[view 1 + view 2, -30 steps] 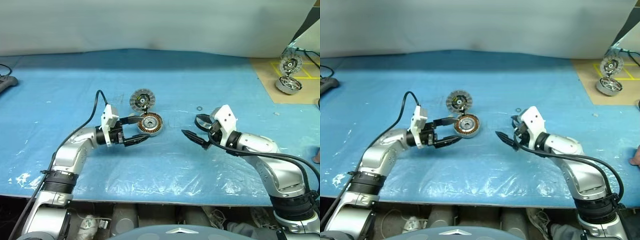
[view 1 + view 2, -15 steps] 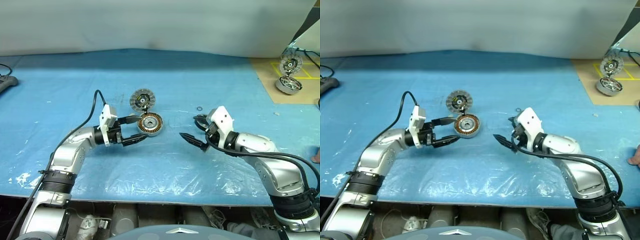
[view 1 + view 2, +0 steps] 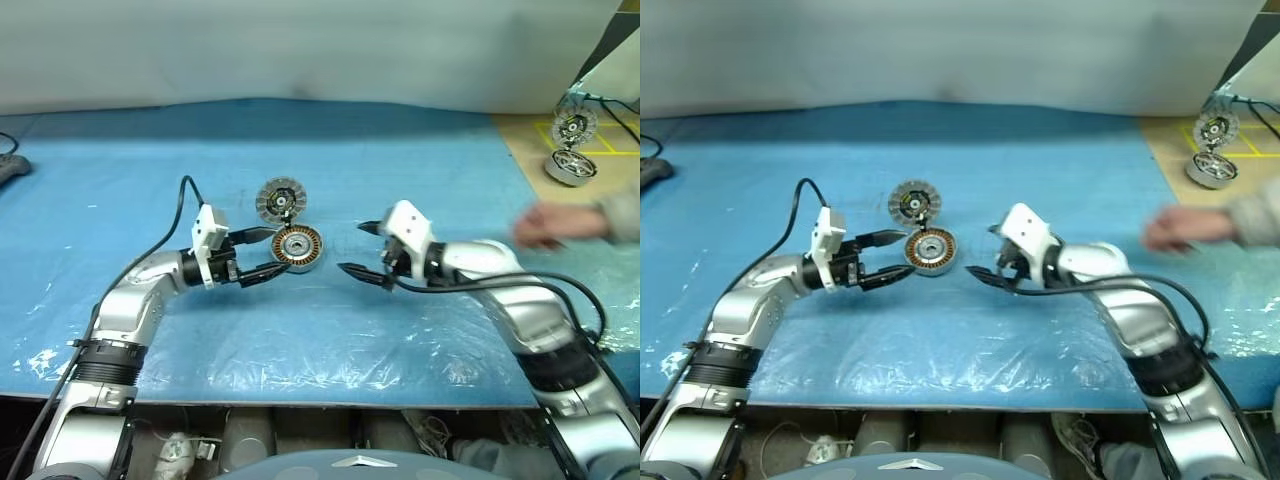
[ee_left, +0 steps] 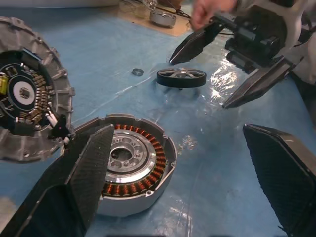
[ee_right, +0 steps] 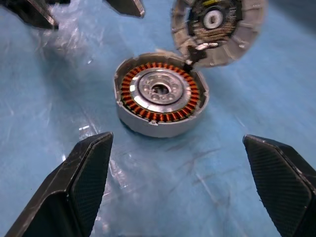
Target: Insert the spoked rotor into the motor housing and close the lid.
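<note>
From the head views, the housing stands open near the middle of the table, and the lid leans just behind it, ribbed face forward. The left gripper is open with its fingers on both sides of the housing's left edge, holding nothing. The right gripper is also open and empty, pointing toward the housing. I think it may knock the housing or the lid if it comes in too low. A person's hand reaches over the right side and could cross the arm's way.

In the left wrist view, the rotor lies flat on the table beyond the housing, near a small washer. The right gripper hangs around it, so I cannot say it aims well.

In the right wrist view, the housing shows copper windings, and the lid touches its far rim.

The table has a blue cover under wrinkled clear plastic, which may let parts slide. A spare unit sits at the far right corner on a brown board.
</note>
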Controlling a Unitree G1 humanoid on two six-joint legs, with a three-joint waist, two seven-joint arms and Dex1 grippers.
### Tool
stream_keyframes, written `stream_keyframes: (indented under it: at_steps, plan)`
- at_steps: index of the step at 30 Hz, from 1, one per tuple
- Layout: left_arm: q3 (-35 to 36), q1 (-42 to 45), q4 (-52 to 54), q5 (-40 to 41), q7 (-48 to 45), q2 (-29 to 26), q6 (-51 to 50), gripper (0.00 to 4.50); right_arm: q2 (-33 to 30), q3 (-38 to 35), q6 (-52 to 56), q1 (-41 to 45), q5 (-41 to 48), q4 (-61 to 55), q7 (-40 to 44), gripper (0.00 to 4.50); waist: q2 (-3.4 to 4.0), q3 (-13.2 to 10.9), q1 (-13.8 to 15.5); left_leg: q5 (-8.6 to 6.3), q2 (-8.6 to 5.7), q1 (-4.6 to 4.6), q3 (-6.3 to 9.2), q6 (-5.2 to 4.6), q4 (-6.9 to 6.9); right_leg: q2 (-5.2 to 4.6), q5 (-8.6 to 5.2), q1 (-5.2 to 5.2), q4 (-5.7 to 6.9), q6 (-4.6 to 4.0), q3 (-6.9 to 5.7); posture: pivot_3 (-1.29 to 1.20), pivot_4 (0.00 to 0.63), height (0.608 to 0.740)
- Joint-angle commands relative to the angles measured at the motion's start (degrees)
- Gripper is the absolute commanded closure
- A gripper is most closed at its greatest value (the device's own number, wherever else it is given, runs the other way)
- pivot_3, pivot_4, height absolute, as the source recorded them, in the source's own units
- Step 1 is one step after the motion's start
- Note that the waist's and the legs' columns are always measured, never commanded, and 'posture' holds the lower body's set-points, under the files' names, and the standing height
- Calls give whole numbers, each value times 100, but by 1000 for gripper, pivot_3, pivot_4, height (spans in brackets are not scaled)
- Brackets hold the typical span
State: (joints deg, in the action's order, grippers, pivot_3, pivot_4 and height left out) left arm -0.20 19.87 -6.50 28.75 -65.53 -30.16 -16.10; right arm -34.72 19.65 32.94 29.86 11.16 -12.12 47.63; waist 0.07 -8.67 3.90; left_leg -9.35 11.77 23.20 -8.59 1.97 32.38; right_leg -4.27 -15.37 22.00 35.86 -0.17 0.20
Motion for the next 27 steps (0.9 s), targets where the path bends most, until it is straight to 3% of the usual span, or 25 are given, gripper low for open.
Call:
stream_keyframes:
  at_steps: [1, 10, 27]
  plan:
    - [83, -92, 217, 44, -82, -126, -86, 0, 155, 506, -661, 744, -361, 491, 657, 19, 0, 0, 0, 0, 1, 1, 0, 0, 1, 1, 0, 1, 0, 0, 0, 0, 150, 740]
    - [219, -448, 496, 47, 169, -122, -41, 0, 466, 894, -1401, 1487, -619, 1243, 1684, 19, -1, 0, 29, 0, 4, 22, 5, -2, 17, -1, 1, 3, 3, -1, -15, 0, 150, 740]
    - [181, -587, 679, 77, 272, -99, -67, 0, 775, 564, -1770, 1645, -1031, 1937, 1603, 19, -2, 0, 9, 0, 9, 8, 3, -4, 54, 0, -17, 13, 70, -32, 2, 0, 150, 740]
